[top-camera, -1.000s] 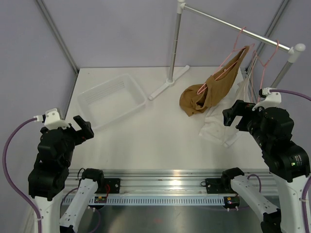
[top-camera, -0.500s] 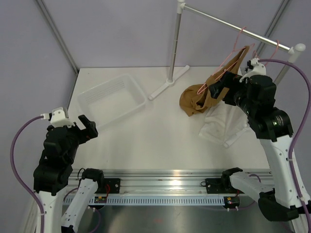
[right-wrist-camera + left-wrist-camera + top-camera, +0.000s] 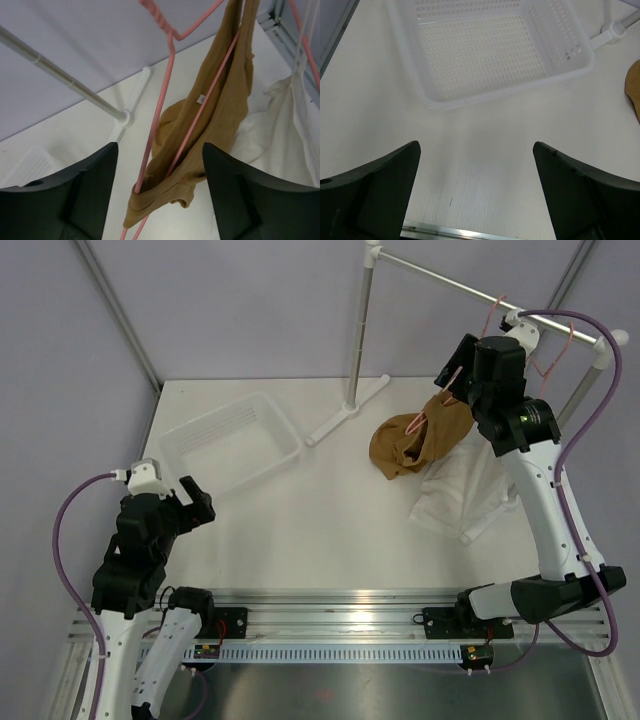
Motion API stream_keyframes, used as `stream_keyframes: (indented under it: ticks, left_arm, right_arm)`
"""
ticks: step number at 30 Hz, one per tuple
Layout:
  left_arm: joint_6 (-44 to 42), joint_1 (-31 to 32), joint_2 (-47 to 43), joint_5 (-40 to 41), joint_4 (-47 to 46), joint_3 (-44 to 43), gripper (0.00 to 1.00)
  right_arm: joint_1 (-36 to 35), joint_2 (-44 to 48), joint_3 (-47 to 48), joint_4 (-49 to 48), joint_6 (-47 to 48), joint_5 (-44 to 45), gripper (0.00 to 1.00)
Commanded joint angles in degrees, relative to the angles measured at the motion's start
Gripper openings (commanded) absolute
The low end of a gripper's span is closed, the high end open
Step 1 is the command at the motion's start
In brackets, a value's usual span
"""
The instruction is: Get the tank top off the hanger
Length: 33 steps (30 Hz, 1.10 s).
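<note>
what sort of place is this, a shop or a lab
Probably a robot lab bench, not a shop: two arms bolted to a rail along a white table, plain panel walls, and a clothes rack hung with the tank top.

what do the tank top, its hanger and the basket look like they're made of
Tank top: soft matte tan fabric, likely knit; it drapes and bunches.
Hanger: thin pink rod, coated wire or plastic, can't tell which.
Basket: white plastic, rigid perforated walls.
</note>
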<state>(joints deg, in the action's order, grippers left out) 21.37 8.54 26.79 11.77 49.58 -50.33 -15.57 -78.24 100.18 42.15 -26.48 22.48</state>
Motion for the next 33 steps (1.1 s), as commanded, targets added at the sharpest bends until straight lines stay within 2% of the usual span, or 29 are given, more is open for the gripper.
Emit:
stream_keyframes:
  ticks: [1, 3, 6, 10, 11, 20, 21, 22, 33]
  left_arm:
    - [0.8, 0.0, 0.5, -0.3, -4.2, 0.0, 0.99]
    - [0.8, 0.0, -0.2, -0.4, -4.7, 0.2, 0.99]
    - [0.9, -0.1, -0.5, -0.6, -4.8, 0.5, 0.99]
    - [0.9, 0.0, -1.3, -0.5, -4.9, 0.7, 0.99]
    - [1.0, -0.1, -1.3, -0.6, -5.0, 0.8, 0.99]
    - [0.7, -0.1, -1.0, -0.9, -5.1, 0.8, 0.99]
    - [0.7, -0.1, -1.1, -0.9, -5.1, 0.8, 0.99]
    - [0.8, -0.1, -1.1, -0.8, -5.1, 0.8, 0.99]
    - [1.1, 0.0, -1.9, -0.1, -5.0, 0.8, 0.99]
  right_arm:
    - [0.3, -1.8, 1.4, -0.7, 1.0, 10.3, 0.71]
    - [0.3, -1.5, -0.4, -2.6, 2.0, 11.2, 0.59]
    - [0.2, -1.9, -0.1, -2.4, 3.3, 13.3, 0.53]
    - [0.2, -2.4, 0.5, -1.9, 4.2, 14.1, 0.33]
    - [0.2, -2.3, 0.5, -2.0, 4.2, 14.1, 0.26]
    - [0.2, -2.4, 0.4, -2.3, 4.2, 14.8, 0.16]
    - [0.2, -2.4, 0.2, -2.3, 4.2, 15.0, 0.06]
    - [0.2, -2.3, 0.2, -2.3, 4.1, 14.9, 0.0]
    - [0.2, -3.9, 11.5, 0.4, 7.0, 8.7, 0.0]
